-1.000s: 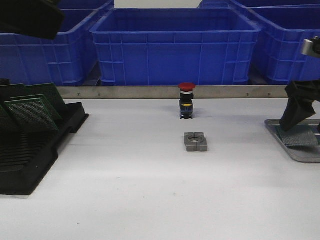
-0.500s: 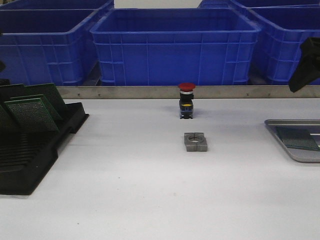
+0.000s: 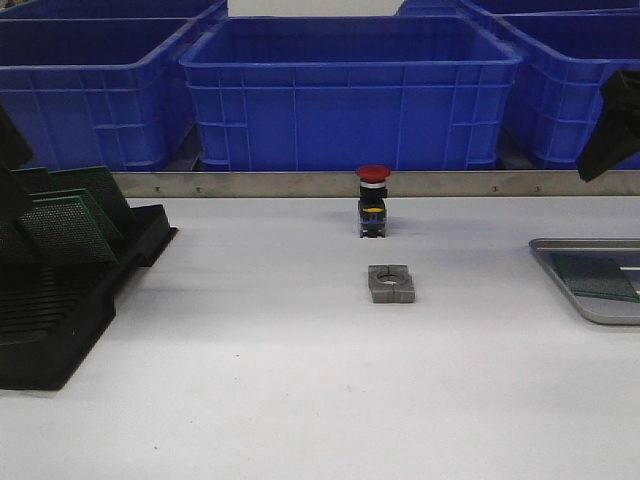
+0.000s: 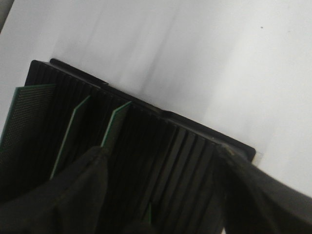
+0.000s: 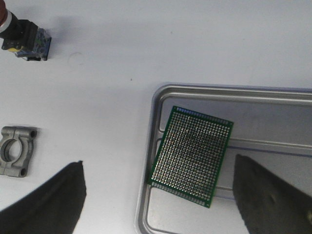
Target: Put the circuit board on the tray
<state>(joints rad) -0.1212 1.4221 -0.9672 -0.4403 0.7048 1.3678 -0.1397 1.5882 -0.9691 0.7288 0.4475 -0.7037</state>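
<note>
Right fingers (image 5: 156, 204), spread wide, have lifted clear; circuit board (image 5: 191, 156) lies released in tray (image 5: 234, 95); left fingers (image 4: 161, 195) wide, now at the rack (image 3: 60, 300), worktop's left edge

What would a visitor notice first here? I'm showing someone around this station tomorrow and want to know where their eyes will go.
Probably the big blue crates lined up behind the white table, then the red-capped push button standing mid-table with a small grey metal clamp block just in front of it. Next come the edges: a green circuit board lies in the silver tray at the right, and more boards stand in the black slotted rack at the left.
</note>
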